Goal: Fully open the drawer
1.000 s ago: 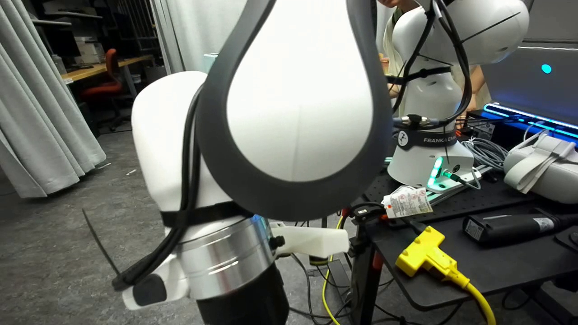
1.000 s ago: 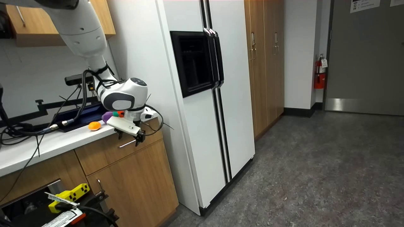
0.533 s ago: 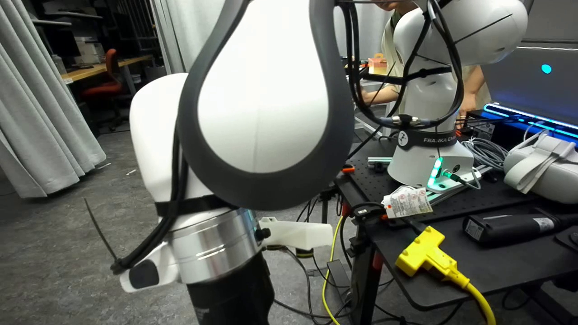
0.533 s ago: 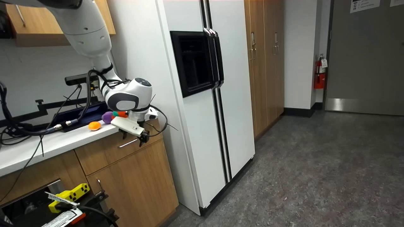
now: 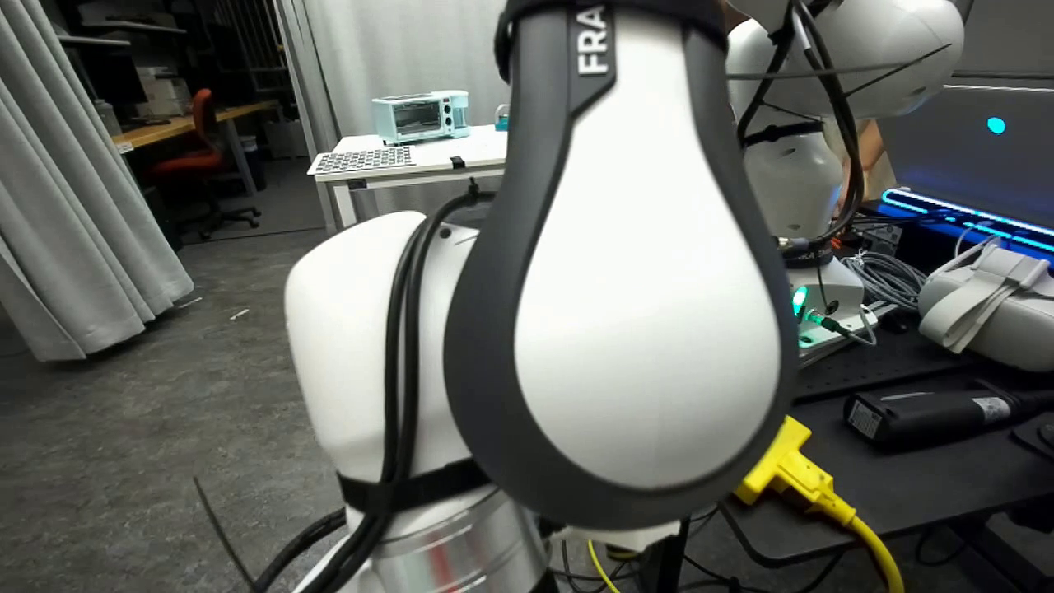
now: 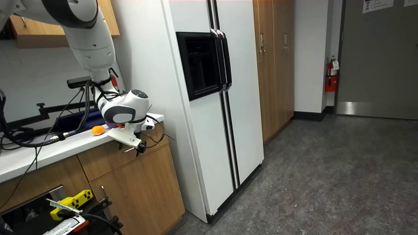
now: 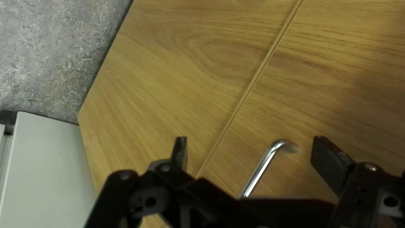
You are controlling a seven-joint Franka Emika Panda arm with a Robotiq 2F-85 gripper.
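Note:
The drawer (image 6: 98,164) shows as a wooden front under the white counter in an exterior view. It looks shut, and its inside is hidden. Its silver bar handle (image 7: 262,166) runs slantwise in the wrist view, and one end shows in an exterior view (image 6: 129,150). My gripper (image 7: 250,141) is open and points at the drawer front. The handle lies between the spread fingers as seen by the wrist camera, with wood showing on both sides and no finger touching it. The lower part of the handle is hidden by the gripper. The gripper also shows beside the handle in an exterior view (image 6: 130,150).
The white counter (image 6: 62,150) above the drawer bears an orange round object (image 6: 98,130) and a blue tray. A cabinet door (image 6: 143,189) is below it. A tall white fridge (image 6: 153,81) stands beside it. A black cart with a yellow power splitter (image 6: 72,202) is near.
My arm first moved right, then back left and lower in the exterior view with the drawer. The gripper now hangs lower, over the handle's line. The drawer front has not moved.

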